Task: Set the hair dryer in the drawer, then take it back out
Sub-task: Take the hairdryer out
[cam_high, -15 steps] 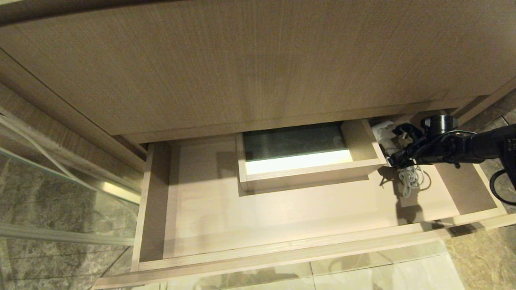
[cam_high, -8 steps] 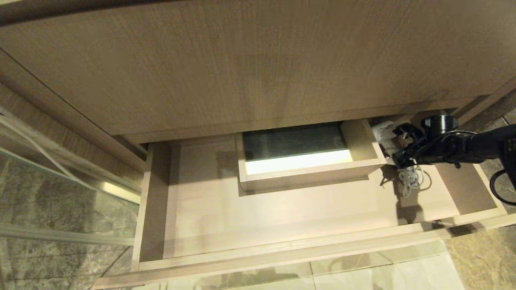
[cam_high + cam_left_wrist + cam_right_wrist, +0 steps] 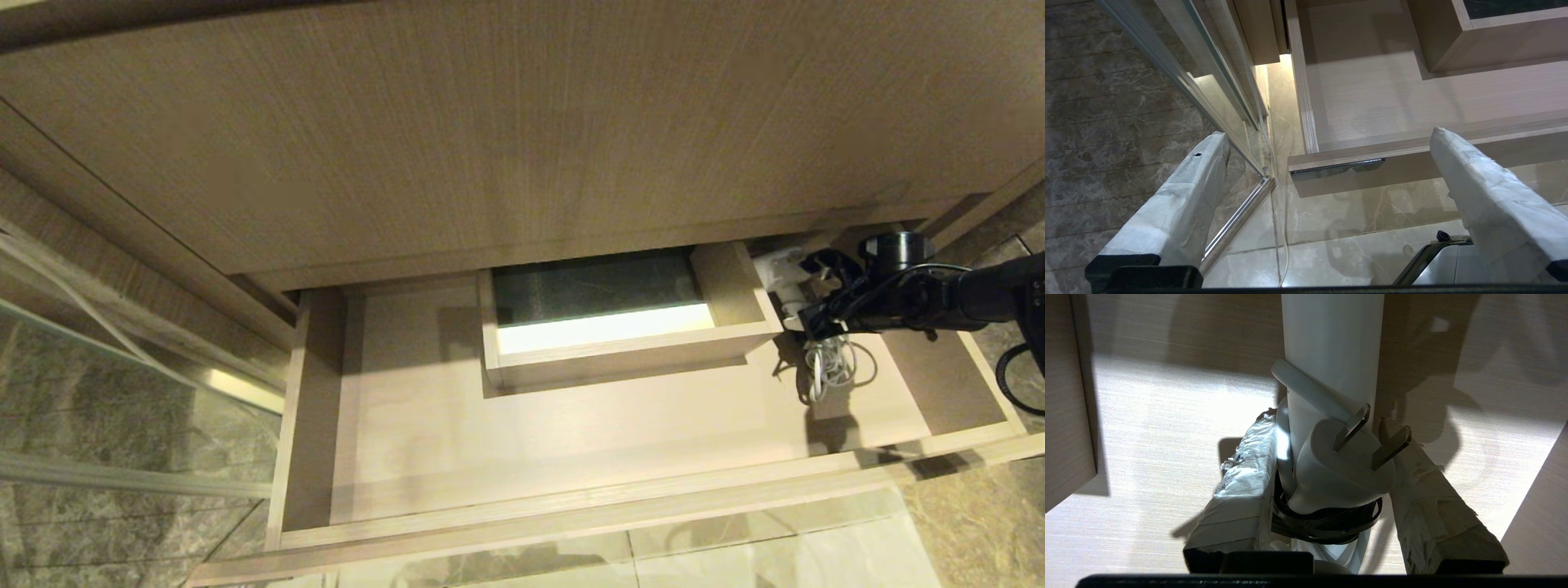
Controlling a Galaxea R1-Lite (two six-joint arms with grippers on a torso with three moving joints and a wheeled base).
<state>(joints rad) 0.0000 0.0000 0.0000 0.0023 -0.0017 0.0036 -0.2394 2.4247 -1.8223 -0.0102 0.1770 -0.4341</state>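
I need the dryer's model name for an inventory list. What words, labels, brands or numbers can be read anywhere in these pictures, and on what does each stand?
No readable text in any view.
Hair dryer: plain white body and plug, no print visible.
Drawer: bare wood grain, no lettering.
Right arm: small pale marks at the head view's edge, too small to read.

right arm point(image 3: 963, 296): black, round cap, black cables | right fingers point(image 3: 1241, 490): silver-taped, frayed | left fingers point(image 3: 1180, 204): pale wrap, black bases
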